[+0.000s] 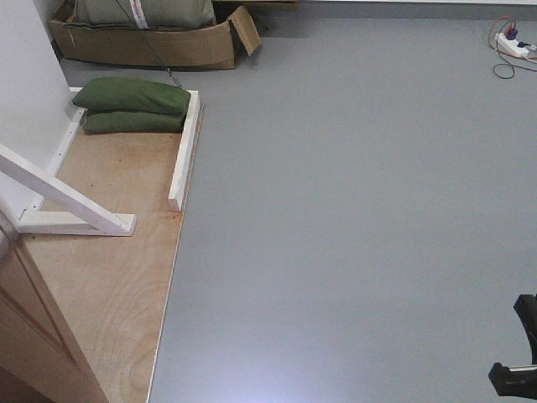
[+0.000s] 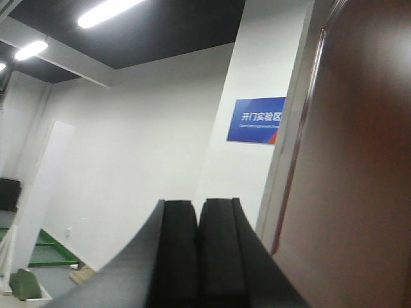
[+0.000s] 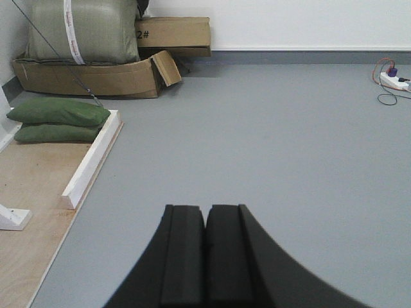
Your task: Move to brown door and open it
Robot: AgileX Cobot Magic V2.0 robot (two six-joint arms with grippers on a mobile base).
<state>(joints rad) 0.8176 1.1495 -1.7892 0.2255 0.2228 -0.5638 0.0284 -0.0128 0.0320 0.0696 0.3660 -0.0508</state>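
The brown door (image 2: 359, 179) is found just right of the left gripper (image 2: 199, 206).
Its fingers are pressed together, empty; the door's upright edge is seen close by, handle out of view. The right gripper (image 3: 206, 212), likewise closed, is pointed at open floor (image 3: 270, 141), so the left arm is judged nearer.

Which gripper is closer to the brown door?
The left gripper: the brown door fills the right side of its view, while the right gripper faces grey floor.
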